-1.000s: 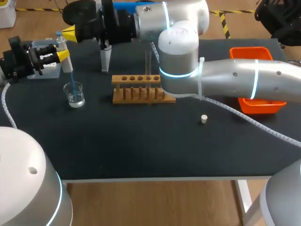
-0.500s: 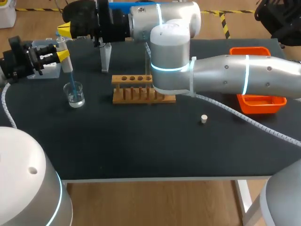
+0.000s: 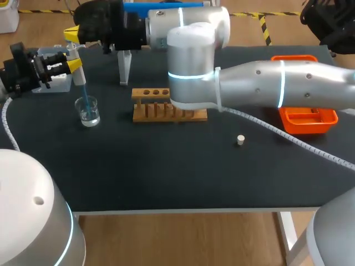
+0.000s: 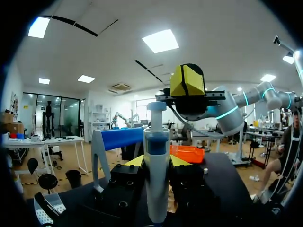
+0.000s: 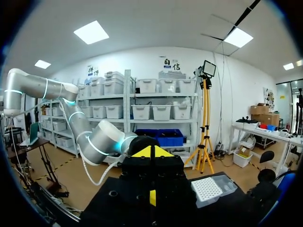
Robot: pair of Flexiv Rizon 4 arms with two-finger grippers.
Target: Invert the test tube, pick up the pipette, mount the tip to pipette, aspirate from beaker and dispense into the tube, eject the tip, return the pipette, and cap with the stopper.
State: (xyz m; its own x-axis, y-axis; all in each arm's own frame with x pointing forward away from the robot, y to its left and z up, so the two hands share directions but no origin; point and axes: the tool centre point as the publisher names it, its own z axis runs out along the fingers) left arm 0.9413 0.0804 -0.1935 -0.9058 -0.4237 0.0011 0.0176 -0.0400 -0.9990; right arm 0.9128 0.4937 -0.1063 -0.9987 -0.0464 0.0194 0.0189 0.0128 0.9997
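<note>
The left hand [image 3: 72, 66] sits at the far left of the table [image 3: 166, 172], clenched on the pipette [image 3: 71, 52], which stands upright between its yellow fingers. In the left wrist view the pipette [image 4: 156, 175] rises right in front of the camera, with a yellow finger [image 4: 134, 161] pressed to each side of it. A blue tip [image 3: 84, 94] is mounted on the pipette and points down into the beaker [image 3: 88, 112], a small clear glass with a little clear liquid in it, just in front of the hand.

The right arm comes in from the right and reaches well past the middle, across the far side of the table. The right hand [image 3: 72, 35] hangs above and behind the left one, near the pipette's top. Its yellow tips are pressed together with nothing between them, as its own wrist view [image 5: 151, 152] shows, and the left wrist view has it [image 4: 187, 80] hanging just over the pipette's plunger.

The wooden rack [image 3: 153, 106] stands mid-table, its right end covered by the right arm. Behind it is the white pipette stand [image 3: 124, 67]. The stopper [image 3: 240, 139] lies alone on the table, to the right of the rack. An orange tray [image 3: 308, 122] sits at the far right, partly under the arm.
</note>
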